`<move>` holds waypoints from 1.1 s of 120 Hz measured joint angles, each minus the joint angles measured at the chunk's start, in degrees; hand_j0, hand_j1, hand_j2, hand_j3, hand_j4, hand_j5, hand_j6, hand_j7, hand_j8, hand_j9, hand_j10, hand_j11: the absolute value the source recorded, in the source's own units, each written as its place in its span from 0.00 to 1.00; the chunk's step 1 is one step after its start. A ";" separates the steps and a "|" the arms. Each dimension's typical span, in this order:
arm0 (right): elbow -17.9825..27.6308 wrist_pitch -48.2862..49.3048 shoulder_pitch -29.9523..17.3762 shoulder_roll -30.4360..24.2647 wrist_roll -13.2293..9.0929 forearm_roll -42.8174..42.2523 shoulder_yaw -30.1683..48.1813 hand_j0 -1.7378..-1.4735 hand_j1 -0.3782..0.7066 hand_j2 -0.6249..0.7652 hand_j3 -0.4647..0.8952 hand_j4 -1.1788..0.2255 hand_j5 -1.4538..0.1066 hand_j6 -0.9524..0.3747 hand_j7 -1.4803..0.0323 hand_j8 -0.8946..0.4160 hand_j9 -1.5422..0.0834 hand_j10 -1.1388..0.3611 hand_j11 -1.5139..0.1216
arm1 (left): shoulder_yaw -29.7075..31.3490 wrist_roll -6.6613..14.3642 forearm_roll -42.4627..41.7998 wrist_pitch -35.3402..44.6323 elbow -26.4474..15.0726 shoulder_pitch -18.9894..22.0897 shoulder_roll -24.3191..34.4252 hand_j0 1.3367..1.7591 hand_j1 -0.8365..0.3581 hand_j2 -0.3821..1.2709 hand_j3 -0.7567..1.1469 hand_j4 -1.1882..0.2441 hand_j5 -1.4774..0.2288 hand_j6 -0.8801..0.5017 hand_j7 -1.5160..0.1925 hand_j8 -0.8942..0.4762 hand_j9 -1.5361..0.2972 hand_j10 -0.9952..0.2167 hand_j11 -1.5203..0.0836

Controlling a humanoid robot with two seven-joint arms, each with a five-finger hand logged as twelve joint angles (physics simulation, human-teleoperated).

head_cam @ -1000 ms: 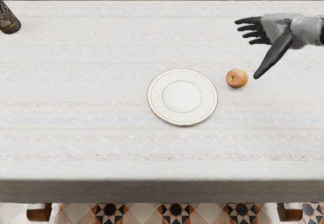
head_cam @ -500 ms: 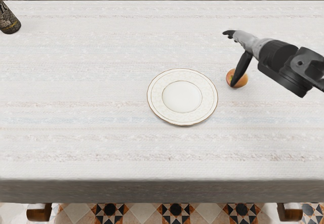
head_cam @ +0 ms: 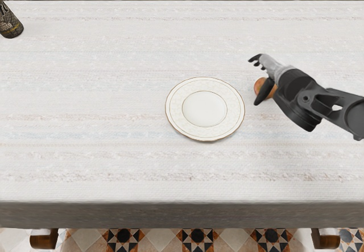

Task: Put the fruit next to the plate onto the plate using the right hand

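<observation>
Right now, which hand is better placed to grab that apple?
The right hand: it is right at the apple, which lies on the table just right of the plate. The left arm is out of view.

Right robot hand [head_cam: 274, 73] low, fingers extended, thumb pointing down

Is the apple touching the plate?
Apart. The head view shows a strip of bare tablecloth between the apple and the plate.
</observation>
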 joint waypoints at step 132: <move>-18.84 -1.69 -2.50 10.09 -0.01 0.54 0.01 0.30 0.44 0.39 0.34 0.56 0.61 0.42 0.65 0.39 0.64 0.50 0.62 | 0.00 0.01 0.00 0.00 0.00 0.00 0.00 0.76 0.99 0.23 0.40 0.83 0.87 0.64 0.89 0.65 0.84 0.82 0.95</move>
